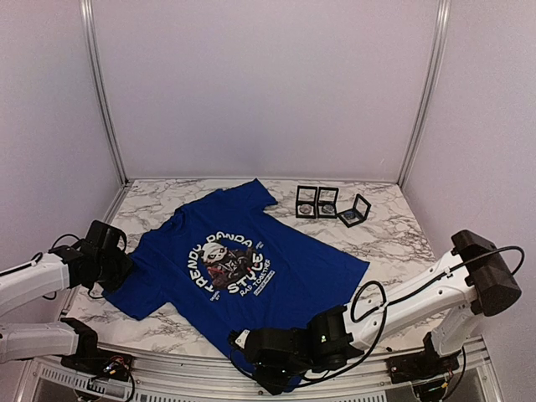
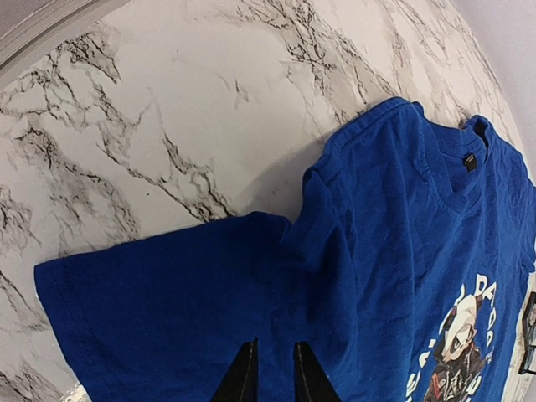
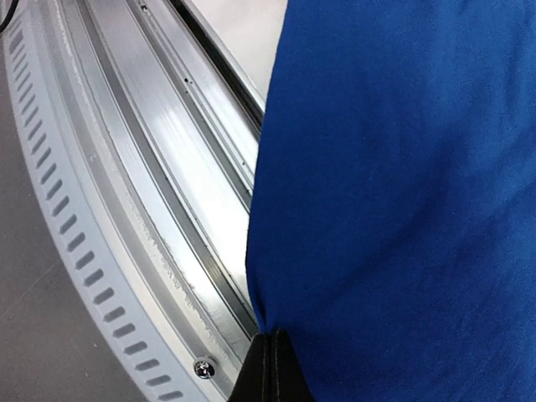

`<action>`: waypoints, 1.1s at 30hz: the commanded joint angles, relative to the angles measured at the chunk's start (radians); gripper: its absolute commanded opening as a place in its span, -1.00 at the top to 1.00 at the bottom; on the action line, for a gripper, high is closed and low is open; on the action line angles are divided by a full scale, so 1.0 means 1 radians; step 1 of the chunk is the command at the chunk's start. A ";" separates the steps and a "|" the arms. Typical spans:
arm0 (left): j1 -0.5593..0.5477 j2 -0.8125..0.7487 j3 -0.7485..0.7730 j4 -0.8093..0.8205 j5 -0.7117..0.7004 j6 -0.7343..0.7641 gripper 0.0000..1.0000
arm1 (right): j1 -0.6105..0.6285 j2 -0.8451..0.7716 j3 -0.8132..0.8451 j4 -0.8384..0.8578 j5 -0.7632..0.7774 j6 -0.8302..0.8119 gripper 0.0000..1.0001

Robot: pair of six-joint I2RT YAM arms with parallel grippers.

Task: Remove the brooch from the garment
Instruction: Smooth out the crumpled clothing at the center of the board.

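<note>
Marble table [image 1: 394,234], blue garment [image 1: 293,268]; right gripper [image 3: 270,343] clenched on its edge (left gripper [image 2: 274,360] narrowly parted).

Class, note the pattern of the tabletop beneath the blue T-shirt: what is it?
White marble tabletop with dark grey veining, clearest in the left wrist view.

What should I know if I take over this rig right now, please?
Left tool: fingers slightly apart at the T-shirt's sleeve, apparently gripping nothing.
Right tool: shut on the T-shirt's hem, at the near edge of the marble table.
The T-shirt lies spread out, print up; three open display boxes stand beyond it.
Done: nothing that shows. I cannot spot the brooch in any view.
Left: find the brooch and unpin it.
</note>
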 commanded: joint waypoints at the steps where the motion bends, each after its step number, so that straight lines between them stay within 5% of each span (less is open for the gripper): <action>1: -0.003 0.002 -0.043 0.011 -0.004 -0.008 0.67 | 0.009 0.009 -0.008 0.022 -0.048 -0.005 1.00; 9: -0.003 0.015 -0.168 0.111 0.030 -0.061 0.67 | -0.013 -0.047 0.007 0.015 -0.029 0.011 0.40; 16: 0.001 -0.053 -0.227 0.046 -0.020 -0.167 0.67 | -0.093 -0.178 -0.006 0.007 0.011 0.033 -0.06; 33: 0.007 -0.277 -0.158 -0.246 -0.143 -0.209 0.55 | -0.491 -0.496 -0.177 0.100 -0.049 0.035 -0.56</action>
